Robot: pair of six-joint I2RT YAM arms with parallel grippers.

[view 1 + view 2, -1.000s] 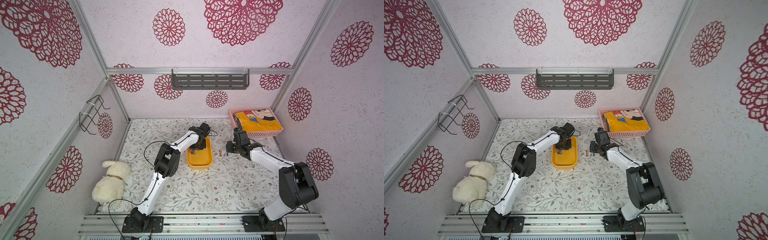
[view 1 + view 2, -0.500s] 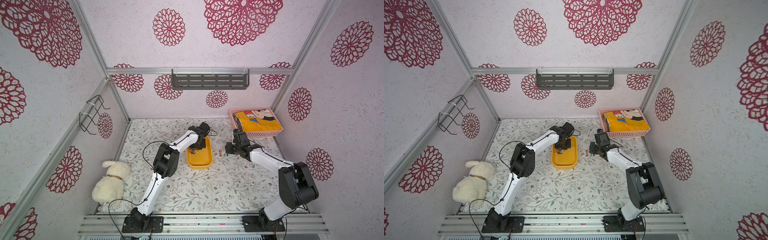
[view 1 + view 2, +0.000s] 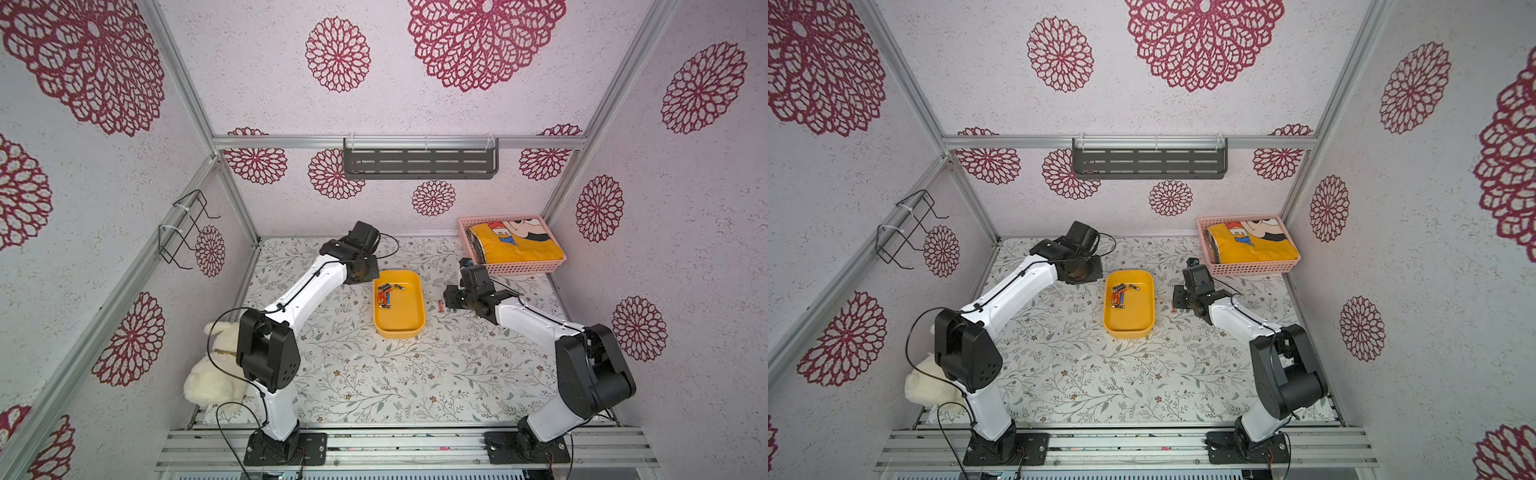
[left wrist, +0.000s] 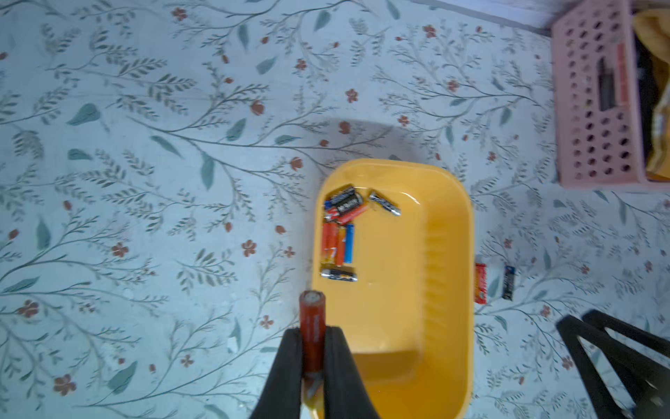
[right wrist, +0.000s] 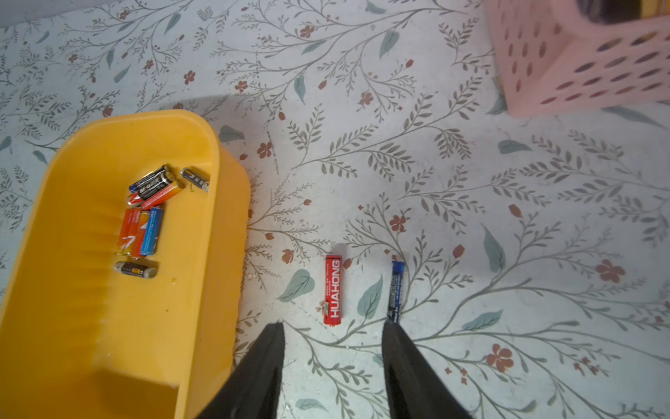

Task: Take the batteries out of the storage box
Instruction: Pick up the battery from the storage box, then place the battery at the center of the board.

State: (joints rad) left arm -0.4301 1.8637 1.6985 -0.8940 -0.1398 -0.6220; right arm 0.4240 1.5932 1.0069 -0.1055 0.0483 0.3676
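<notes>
Batteries (image 4: pixel 340 232), slim glossy cylinders in orange, black and blue with metal caps, are lying clustered at the far end of the storage box (image 4: pixel 391 312), ahead of your left gripper (image 4: pixel 313 329). The box is a shallow yellow-orange plastic tray with rounded corners and smooth walls, faintly ribbed along one inner side. It is sitting on the floral-printed table cover (image 4: pixel 145 145).

Your left gripper is pinching a dark red battery (image 4: pixel 311 312) between its black fingers, closed down almost fully on it. The cylinder is sticking out past the fingertips, its metal end showing.

Your right gripper (image 5: pixel 333 324) is standing about half open beside the box, holding nothing. Just ahead of its fingertips, a HUAHONG battery (image 5: pixel 333 289) in bright red is lying on the cover, in line with the gap. A dark blue battery (image 5: pixel 396 292) is lying parallel to it, its near end right at one fingertip; you cannot tell whether they are touching. A pink perforated plastic basket (image 5: pixel 580 72) is sitting farther ahead.
</notes>
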